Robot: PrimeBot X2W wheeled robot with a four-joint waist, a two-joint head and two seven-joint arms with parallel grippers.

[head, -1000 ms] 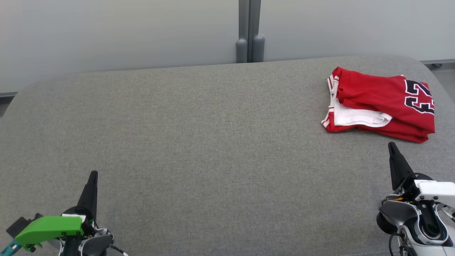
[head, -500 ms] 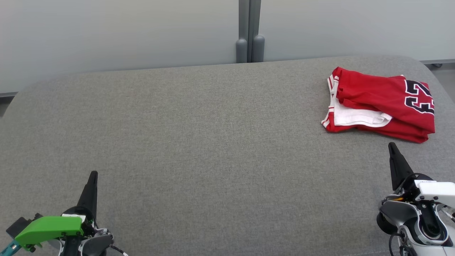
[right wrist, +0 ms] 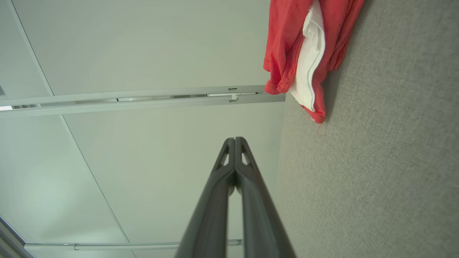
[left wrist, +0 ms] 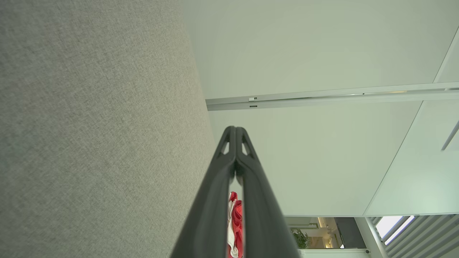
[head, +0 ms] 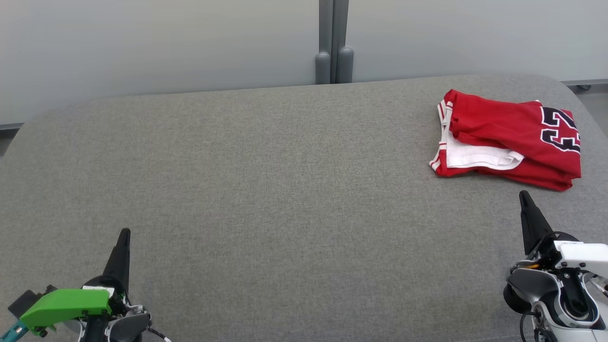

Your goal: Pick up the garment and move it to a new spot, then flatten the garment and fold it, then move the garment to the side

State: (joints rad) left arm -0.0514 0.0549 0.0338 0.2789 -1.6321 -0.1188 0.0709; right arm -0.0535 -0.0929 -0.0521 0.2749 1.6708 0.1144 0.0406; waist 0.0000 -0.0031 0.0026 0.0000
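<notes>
The garment (head: pixel 510 137) is a red jersey with white trim and a dark number, lying folded at the far right of the grey table (head: pixel 266 190). It shows as a red and white bundle (right wrist: pixel 304 53) in the right wrist view and as a sliver (left wrist: pixel 235 225) between the fingers in the left wrist view. My right gripper (head: pixel 524 195) hovers just in front of the jersey, shut and empty, its tips pressed together (right wrist: pixel 235 139). At the near left my left gripper (head: pixel 124 232) is shut too, holding nothing (left wrist: pixel 235 129).
A pale wall with a grey vertical post (head: pixel 334 42) runs behind the table. The table's rounded far corners curve off at left and right, and its grey fabric stretches wide between the two arms.
</notes>
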